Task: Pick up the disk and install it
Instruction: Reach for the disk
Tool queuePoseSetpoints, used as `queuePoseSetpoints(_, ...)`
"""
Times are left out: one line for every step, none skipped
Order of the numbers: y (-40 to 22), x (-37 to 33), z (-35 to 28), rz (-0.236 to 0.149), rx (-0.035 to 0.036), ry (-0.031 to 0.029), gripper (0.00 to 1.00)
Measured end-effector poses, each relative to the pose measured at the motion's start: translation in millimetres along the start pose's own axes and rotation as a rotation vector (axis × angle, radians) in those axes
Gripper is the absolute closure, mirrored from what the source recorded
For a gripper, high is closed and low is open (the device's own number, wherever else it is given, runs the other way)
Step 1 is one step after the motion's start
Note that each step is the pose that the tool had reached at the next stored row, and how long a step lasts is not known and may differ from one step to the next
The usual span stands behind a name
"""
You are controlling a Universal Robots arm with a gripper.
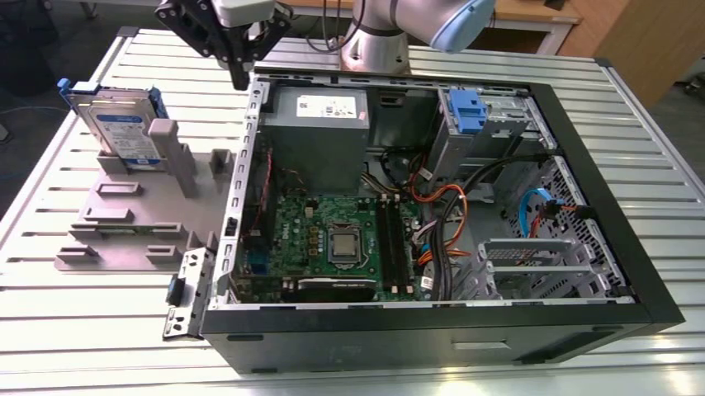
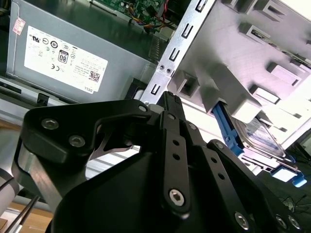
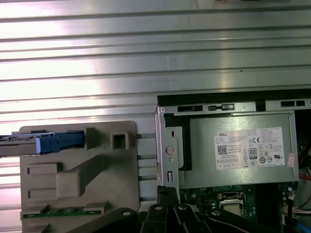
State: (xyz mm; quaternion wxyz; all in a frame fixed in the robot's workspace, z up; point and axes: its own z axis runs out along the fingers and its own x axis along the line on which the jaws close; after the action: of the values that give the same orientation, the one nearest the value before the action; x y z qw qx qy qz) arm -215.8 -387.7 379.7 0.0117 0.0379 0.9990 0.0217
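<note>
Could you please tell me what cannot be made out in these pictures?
Exterior view: the disk, lower end behind the grey holder.
First wrist view: the disk, edge-on and cut by the picture's edge; label unseen.
Second wrist view: the disk, partly covered by the grey holder.
Exterior view: the drive bay, inside hidden by its metal walls.

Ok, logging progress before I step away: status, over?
Hand shut, empty, above the case wall. Disk upright in grey holder, not yet picked. No obstruction seen between them.
</note>
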Motion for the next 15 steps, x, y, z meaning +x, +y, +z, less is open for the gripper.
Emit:
queuePoseSetpoints(0.0,0.2,0.0,0.0,0.0,0.0,0.89)
queuePoseSetpoints(-0.1,1.4,0.3,0.0,0.0,0.0001,0.89)
queuePoseSetpoints(-0.2,2.3,0.6,0.0,0.0,0.0002,0.89)
queuePoseSetpoints(-0.2,2.4,0.7,0.0,0.0,0.0002,0.89)
queuePoseSetpoints(-0.2,2.6,0.7,0.0,0.0,0.0002,0.89)
queuePoseSetpoints(-0.2,2.8,0.7,0.0,0.0,0.0002,0.89)
queuePoseSetpoints(-0.3,3.0,0.8,0.0,0.0,0.0002,0.89)
queuePoseSetpoints(-0.3,3.2,0.8,0.0,0.0,0.0002,0.89)
queuePoseSetpoints(-0.3,3.3,0.9,0.0,0.0,0.0002,0.89)
queuePoseSetpoints(-0.3,3.5,0.9,0.0,0.0,0.0002,0.89)
queuePoseSetpoints(-0.3,3.6,1.0,0.0,0.0,0.0003,0.89)
queuePoseSetpoints(-0.3,3.8,1.0,0.0,0.0001,0.0003,0.89)
queuePoseSetpoints(-0.4,4.0,1.1,0.0,0.0,0.0002,0.89)
queuePoseSetpoints(-0.4,4.2,1.1,0.0,0.0001,0.0003,0.89)
queuePoseSetpoints(-0.4,4.4,1.1,0.0,0.0001,0.0003,0.89)
